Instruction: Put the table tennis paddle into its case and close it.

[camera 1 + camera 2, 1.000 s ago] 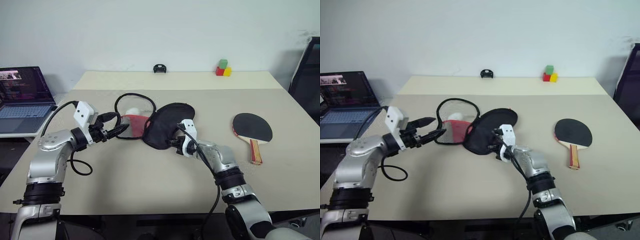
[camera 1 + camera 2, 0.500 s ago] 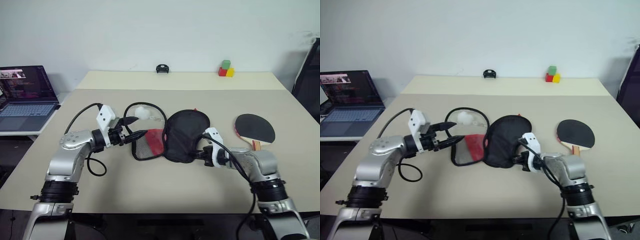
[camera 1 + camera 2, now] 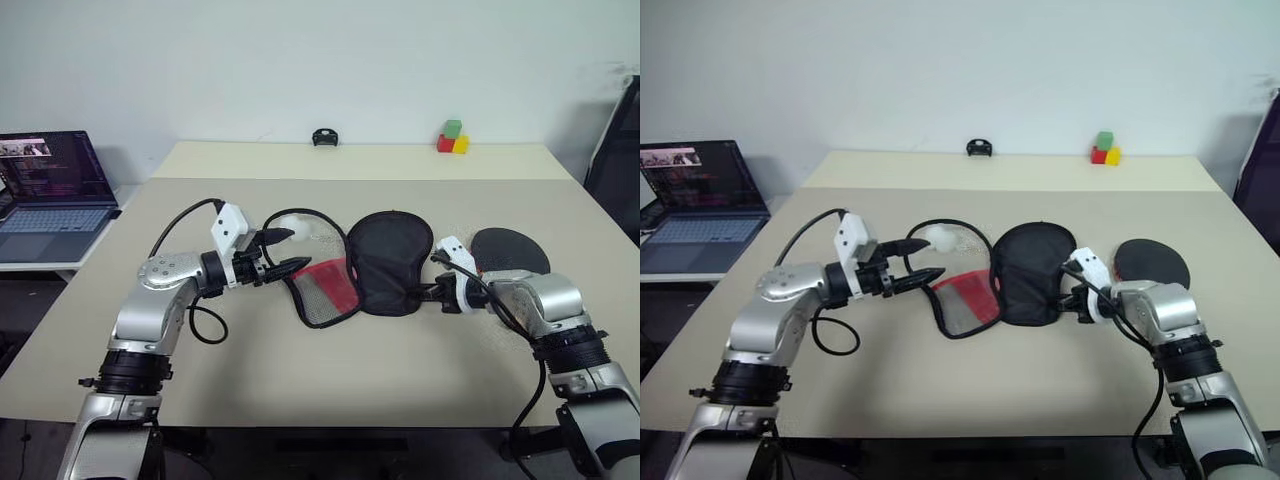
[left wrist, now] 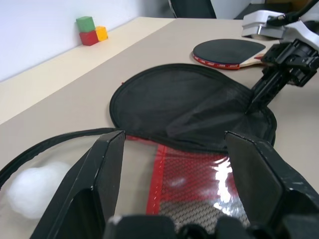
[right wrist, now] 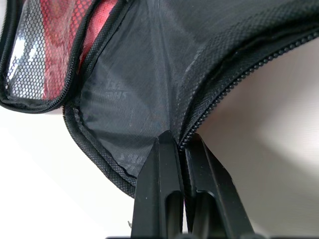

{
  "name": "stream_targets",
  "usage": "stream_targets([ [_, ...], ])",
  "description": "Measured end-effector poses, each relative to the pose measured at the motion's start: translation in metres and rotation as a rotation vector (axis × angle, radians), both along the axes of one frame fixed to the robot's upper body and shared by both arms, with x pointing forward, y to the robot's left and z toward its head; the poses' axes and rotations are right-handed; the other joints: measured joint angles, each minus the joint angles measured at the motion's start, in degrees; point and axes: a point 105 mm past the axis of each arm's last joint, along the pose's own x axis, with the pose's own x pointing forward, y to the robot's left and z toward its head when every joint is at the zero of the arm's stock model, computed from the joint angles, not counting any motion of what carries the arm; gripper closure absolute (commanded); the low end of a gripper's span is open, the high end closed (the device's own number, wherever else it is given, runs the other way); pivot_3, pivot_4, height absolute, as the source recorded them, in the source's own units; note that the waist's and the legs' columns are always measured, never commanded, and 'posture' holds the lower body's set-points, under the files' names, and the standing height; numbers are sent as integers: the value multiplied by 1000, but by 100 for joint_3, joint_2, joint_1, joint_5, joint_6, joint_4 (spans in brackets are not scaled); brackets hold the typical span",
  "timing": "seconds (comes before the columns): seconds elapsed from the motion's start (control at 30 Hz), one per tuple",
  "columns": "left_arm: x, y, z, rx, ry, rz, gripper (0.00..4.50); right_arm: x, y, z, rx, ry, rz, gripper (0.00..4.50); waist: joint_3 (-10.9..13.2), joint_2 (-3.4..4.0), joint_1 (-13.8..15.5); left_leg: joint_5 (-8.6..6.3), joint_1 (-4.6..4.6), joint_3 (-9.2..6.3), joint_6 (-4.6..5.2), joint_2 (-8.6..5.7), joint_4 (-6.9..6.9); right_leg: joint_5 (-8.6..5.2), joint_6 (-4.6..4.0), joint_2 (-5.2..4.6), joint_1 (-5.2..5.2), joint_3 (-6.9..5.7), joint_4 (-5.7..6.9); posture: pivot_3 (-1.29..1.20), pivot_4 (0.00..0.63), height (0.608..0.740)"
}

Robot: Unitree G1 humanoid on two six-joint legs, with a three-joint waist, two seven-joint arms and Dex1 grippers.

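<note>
The case point(image 3: 375, 268) lies unzipped mid-surface; the right pincer point(image 3: 432, 292) is clamped on its black flap's edge, the left pincer point(image 3: 285, 250) gapes beside its rim, the paddle point(image 3: 510, 250) just right of it

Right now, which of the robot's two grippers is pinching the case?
The right gripper, shut on the black flap of the case; the left gripper is open, holding nothing.

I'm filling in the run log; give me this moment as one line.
case: unzipped, flat on table | right gripper: shut on case edge | left gripper: open, holding nothing | table tennis paddle: outside case
</note>
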Motion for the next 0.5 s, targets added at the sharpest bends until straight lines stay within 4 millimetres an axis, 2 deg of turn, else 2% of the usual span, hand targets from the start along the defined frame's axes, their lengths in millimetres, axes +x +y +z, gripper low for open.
stream_targets([
  [0.2, 3, -3, -5, 5, 24, -14, 1046, 7, -14, 1, -20, -3, -18, 4473, 1, -1, 4, 0, -2, 0, 0, 0, 0, 0, 0, 0, 0, -1, -1, 0, 150, 740],
  [0.5, 7, -15, -1, 2, 9, -59, 1046, 14, -29, 3, -75, -22, -14, 4473, 1, -1, 5, 1, -4, 1, -2, 0, 2, 0, 0, 0, 0, 0, -1, 0, 150, 740],
])
